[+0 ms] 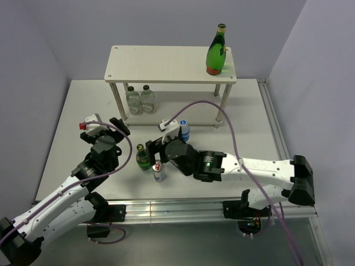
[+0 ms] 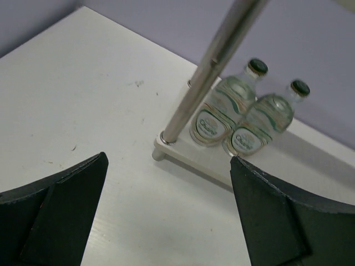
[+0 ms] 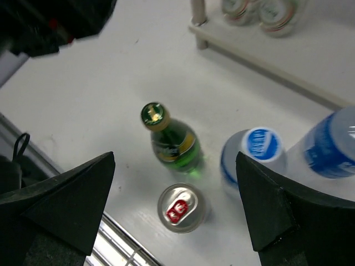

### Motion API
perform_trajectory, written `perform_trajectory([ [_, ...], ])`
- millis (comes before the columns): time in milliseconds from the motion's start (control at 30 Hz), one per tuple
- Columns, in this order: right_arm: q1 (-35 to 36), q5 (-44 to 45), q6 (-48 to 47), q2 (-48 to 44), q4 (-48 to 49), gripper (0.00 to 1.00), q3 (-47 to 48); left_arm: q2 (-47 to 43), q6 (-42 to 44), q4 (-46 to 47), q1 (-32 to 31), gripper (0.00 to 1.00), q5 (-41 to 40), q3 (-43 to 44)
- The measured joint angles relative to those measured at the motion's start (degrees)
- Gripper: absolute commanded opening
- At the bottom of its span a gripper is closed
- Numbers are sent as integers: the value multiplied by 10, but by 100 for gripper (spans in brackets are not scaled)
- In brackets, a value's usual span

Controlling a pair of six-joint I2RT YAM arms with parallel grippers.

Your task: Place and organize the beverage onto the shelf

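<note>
Left fingers (image 2: 55,210) and right fingers (image 3: 61,210) stand apart, empty. Below the right ones, on the table (image 1: 249,116), stand a can (image 1: 159,170), a green bottle (image 1: 143,157) at its 11 o'clock, and two water bottles (image 3: 255,147). On the shelf (image 1: 161,64), two clear bottles (image 1: 140,100) stand on the lower board, and another green bottle (image 1: 217,51) stands at the top's 3 o'clock end.

Robot lab cell, bare lilac walls (image 1: 44,33), white table (image 1: 249,111), metal mounting rail (image 1: 166,208)

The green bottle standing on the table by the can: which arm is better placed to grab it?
Probably right. The right arm's fingers hang open just above the green bottle; the left arm's fingers face the shelf instead.
</note>
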Motion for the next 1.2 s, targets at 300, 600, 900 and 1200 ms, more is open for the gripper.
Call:
perform_trajectory([
  [300,52,-17,23,92,0,96,38,-36,-49,-30,0,99,-100,-8],
  [600,52,-7,15,153,32,96,60,-23,-58,-50,0,99,-106,-8],
  [900,47,28,-22,232,77,95,72,-33,-56,-49,0,99,-103,-9],
  [1200,7,51,-36,237,131,88,71,-33,-53,-49,0,99,-101,-9],
])
